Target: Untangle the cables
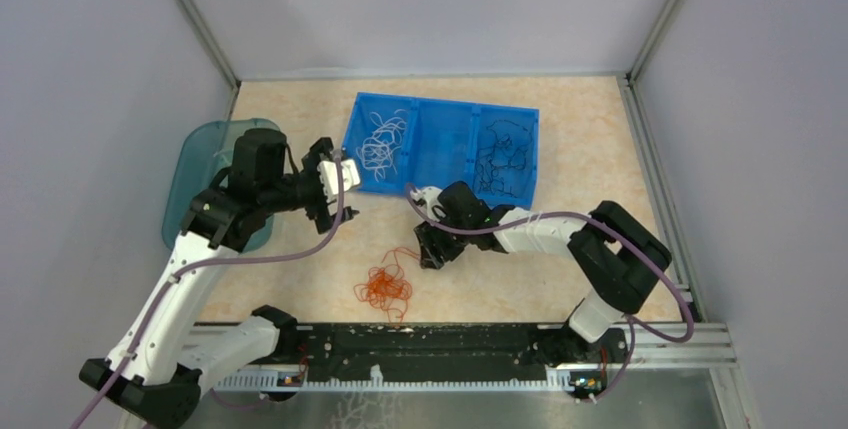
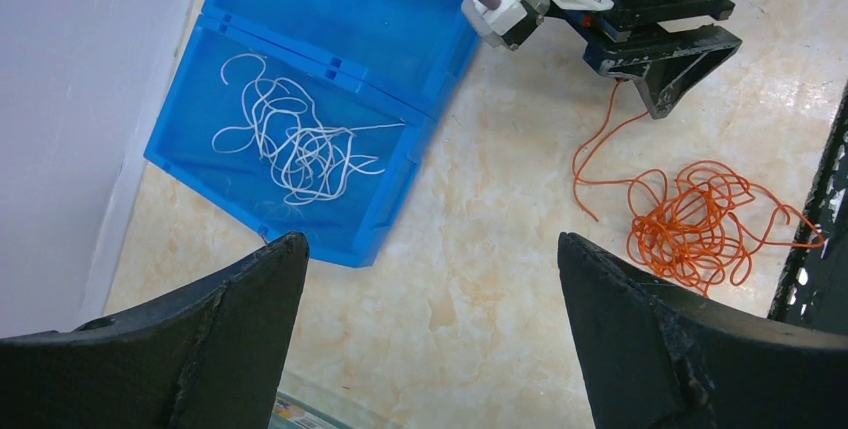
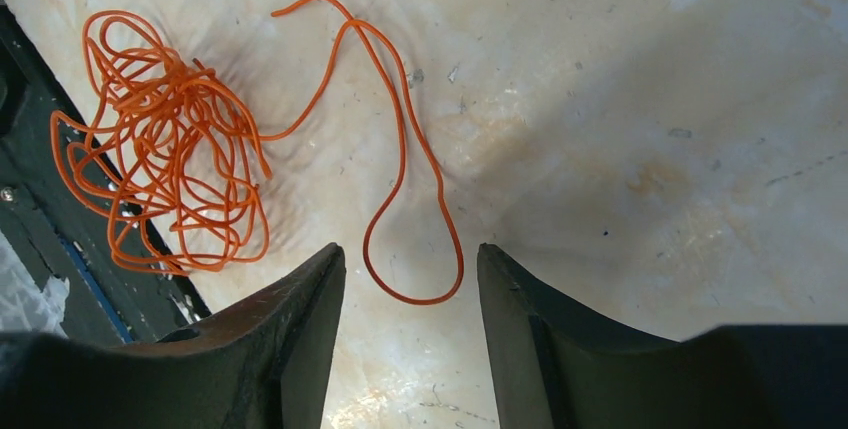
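While the right pincer (image 3: 410, 261) sits low over the bench (image 1: 580, 159) with jaws apart, one loose loop of the orange cables (image 3: 170, 149) lies between its fingers, not clamped. Main orange tangle is just beside it, near the bench's front edge. Left pincer (image 2: 430, 249) is wide open, holding nothing, above the near-left corner of the blue bin (image 1: 440, 101). White cables (image 2: 295, 144) lie in the bin's left compartment, black cables (image 1: 503, 154) in the right one.
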Controlling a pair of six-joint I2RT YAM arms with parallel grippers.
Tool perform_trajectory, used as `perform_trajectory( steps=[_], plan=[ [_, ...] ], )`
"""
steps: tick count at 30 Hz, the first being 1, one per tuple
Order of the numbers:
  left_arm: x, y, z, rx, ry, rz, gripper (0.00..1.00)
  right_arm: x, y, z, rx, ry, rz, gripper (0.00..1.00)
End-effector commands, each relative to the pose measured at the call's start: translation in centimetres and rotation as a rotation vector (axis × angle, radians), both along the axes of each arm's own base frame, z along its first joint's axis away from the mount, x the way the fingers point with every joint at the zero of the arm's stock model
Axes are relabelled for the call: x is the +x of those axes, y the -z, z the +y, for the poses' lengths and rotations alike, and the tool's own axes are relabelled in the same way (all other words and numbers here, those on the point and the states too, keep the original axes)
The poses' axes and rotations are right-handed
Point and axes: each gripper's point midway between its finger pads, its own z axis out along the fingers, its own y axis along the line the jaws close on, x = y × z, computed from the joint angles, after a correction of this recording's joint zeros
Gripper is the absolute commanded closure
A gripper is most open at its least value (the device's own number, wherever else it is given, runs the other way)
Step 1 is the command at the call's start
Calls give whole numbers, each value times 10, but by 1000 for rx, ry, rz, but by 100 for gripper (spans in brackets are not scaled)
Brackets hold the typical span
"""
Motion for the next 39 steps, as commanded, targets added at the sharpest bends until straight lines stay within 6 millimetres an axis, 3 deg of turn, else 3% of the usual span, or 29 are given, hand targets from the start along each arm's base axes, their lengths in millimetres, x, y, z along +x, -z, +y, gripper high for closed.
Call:
perform_trajectory(
  steps=[1,7,13,16,20,22,25,29,34,39],
  plan=[
    [-3,-2,2,2,16,-31,0,11,-26,33,124,-11,-31,50],
    [-6,-1,1,-1,33,-37,0,22,-31,36,165,62,-29,60],
    [-11,1,2,-8,38,-35,0,30,-49,41,215,89,-48,96],
    [-15,1,3,-13,43,-43,0,28,-58,43,224,61,-52,100],
    [-20,2,2,-30,50,-33,0,27,-76,42,237,53,-70,99],
    [-23,2,2,-33,57,-31,0,29,-71,32,164,82,-64,67],
    [-23,0,2,-28,61,-46,0,30,-52,12,57,159,-36,52],
    [-22,-5,2,-27,67,-69,0,15,-26,1,40,254,110,45],
    [-22,-8,0,-32,80,-78,0,7,-17,2,94,296,154,44],
    [-23,-10,0,-34,87,-84,0,3,-15,13,163,307,208,57]
  ],
)
